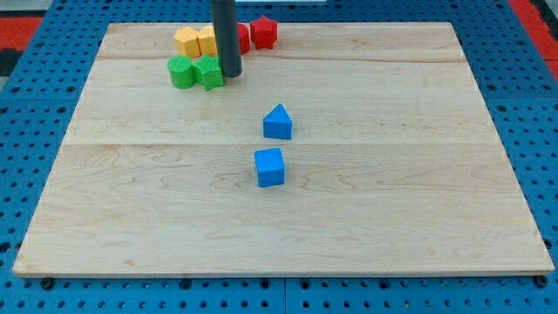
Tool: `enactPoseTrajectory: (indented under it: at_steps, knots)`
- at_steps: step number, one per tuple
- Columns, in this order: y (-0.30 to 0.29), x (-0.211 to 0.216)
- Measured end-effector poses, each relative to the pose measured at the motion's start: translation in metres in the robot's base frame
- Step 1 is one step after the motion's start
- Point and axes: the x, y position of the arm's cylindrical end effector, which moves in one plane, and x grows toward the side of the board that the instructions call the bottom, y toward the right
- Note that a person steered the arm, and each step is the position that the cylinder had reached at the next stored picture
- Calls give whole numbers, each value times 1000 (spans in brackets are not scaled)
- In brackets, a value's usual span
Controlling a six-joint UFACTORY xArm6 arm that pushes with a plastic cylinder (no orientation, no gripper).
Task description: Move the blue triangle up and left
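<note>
The blue triangle [278, 123] lies near the middle of the wooden board [418, 201]. A blue cube [270, 167] lies just below it. My tip [231, 74] is at the end of the dark rod, up and to the left of the blue triangle, apart from it. The tip stands right next to the green block [209, 73] on its right side.
A cluster of blocks sits at the view's top left of the board: two green blocks [182, 72], a yellow block [187, 40], an orange block [207, 39], and red blocks [264, 31] partly behind the rod.
</note>
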Motion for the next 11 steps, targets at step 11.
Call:
enactPoseTrajectory:
  at_steps: [11]
  knots:
    - [47, 134]
